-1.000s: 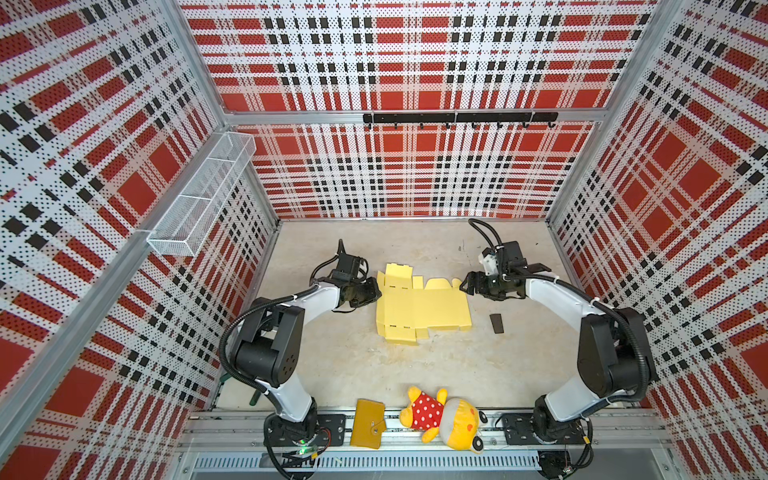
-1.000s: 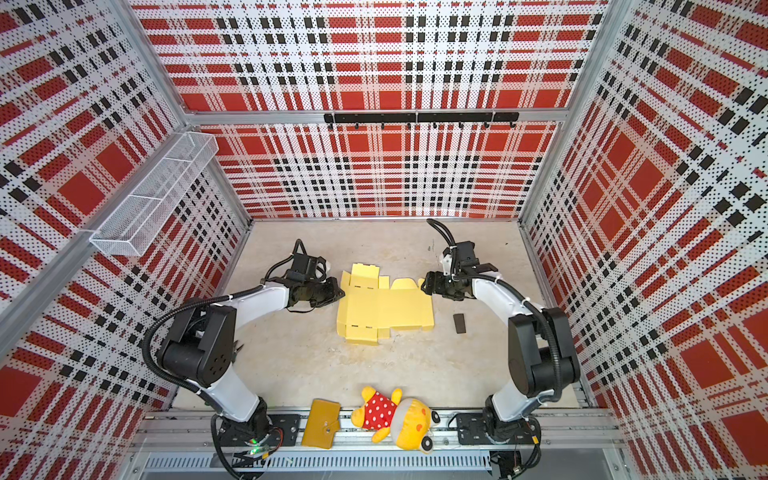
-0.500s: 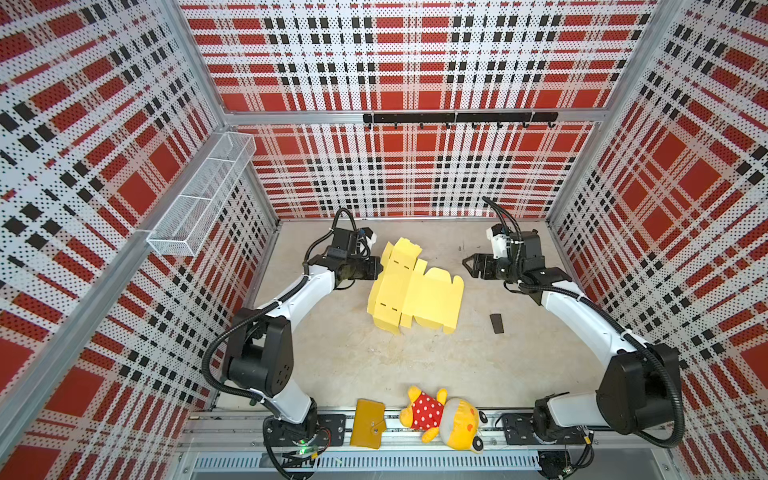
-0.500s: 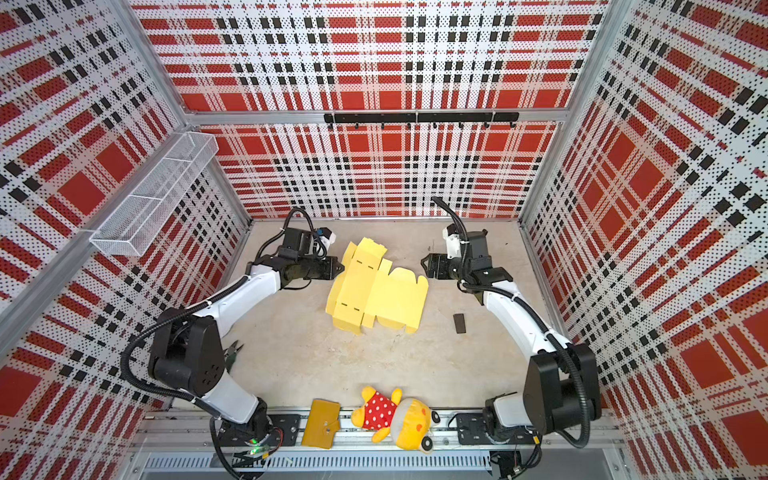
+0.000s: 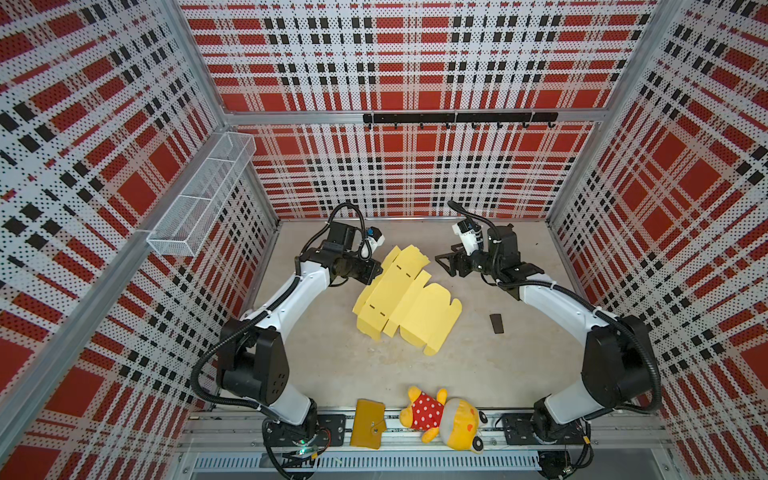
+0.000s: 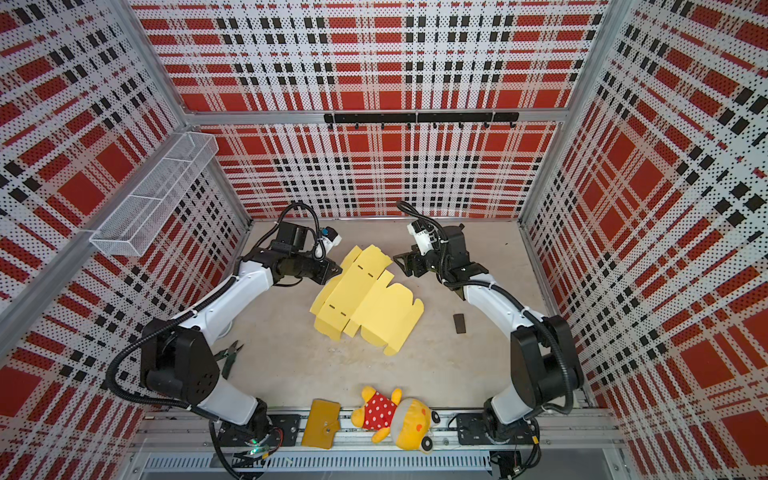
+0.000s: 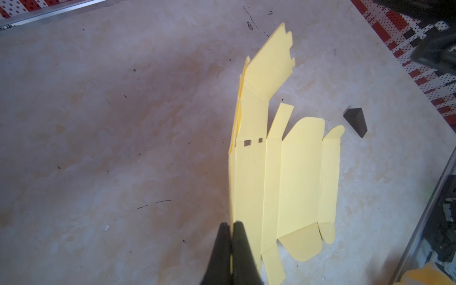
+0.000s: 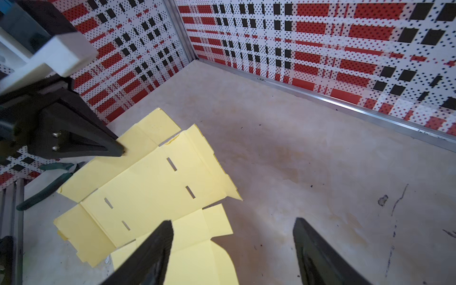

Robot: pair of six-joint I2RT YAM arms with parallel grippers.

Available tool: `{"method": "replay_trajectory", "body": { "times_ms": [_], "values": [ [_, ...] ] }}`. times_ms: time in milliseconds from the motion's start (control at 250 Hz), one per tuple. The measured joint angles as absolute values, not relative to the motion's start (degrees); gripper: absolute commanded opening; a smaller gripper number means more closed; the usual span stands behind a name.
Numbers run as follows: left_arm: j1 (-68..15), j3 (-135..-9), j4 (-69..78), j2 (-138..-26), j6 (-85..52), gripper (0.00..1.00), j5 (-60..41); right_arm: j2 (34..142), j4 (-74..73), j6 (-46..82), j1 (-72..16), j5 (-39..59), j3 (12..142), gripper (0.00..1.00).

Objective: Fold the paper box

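Currently the paper box (image 5: 405,299) is an unfolded die-cut sheet near the middle of the table (image 5: 498,374), between the two arms. No wall stands upright and no tab sits in a slot, so the folding is judged to be at its very beginning. The left gripper (image 7: 232,224) has its fingers (image 7: 240,238) pressed together on one long edge of the sheet, pinching the thin card between them. That edge is raised off the table, so the sheet tilts, and a narrow strip appears bent along a crease beside the grip. The opposite side, with its rounded flaps, lies on the surface. The right gripper (image 8: 232,223) has its fingers (image 8: 162,237) spread wide and holds nothing; in both top views it hovers near the far corner of the sheet without touching it. Remaining work, as judged: crease the side panels, raise the walls, tuck the flaps and insert the tabs into the slots. Containers: the wire basket (image 5: 199,199) mounted on the left wall is divided into compartments, and no contents show through its mesh. The sheet itself encloses nothing. Lying apart from the work are a plush toy (image 5: 440,415) and a mustard wallet (image 5: 368,424) at the near edge, a small black block (image 5: 496,323) beside the right arm, and pliers (image 6: 230,355) by the left arm's base.
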State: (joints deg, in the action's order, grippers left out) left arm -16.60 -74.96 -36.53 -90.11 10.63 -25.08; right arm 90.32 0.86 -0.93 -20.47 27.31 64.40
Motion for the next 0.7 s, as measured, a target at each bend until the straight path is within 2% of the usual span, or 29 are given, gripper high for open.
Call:
{"method": "replay_trajectory", "body": {
  "times_ms": [492, 624, 704],
  "values": [
    [-16.60, -75.16, -38.22, -89.19, 13.19, 0.00, -25.08, 102.45, -3.60, -7.94, -20.71, 39.03, 72.05, 0.75],
    [-16.60, -75.16, -38.22, -89.19, 13.28, 0.00, -25.12, 104.25, -3.73, -8.75, -21.34, 42.15, 72.93, 0.72],
    [-16.60, -75.16, -38.22, -89.19, 13.28, 0.00, -25.17, 105.56, -3.55, -9.43, -22.04, 43.33, 73.84, 0.66]
  ]
}}
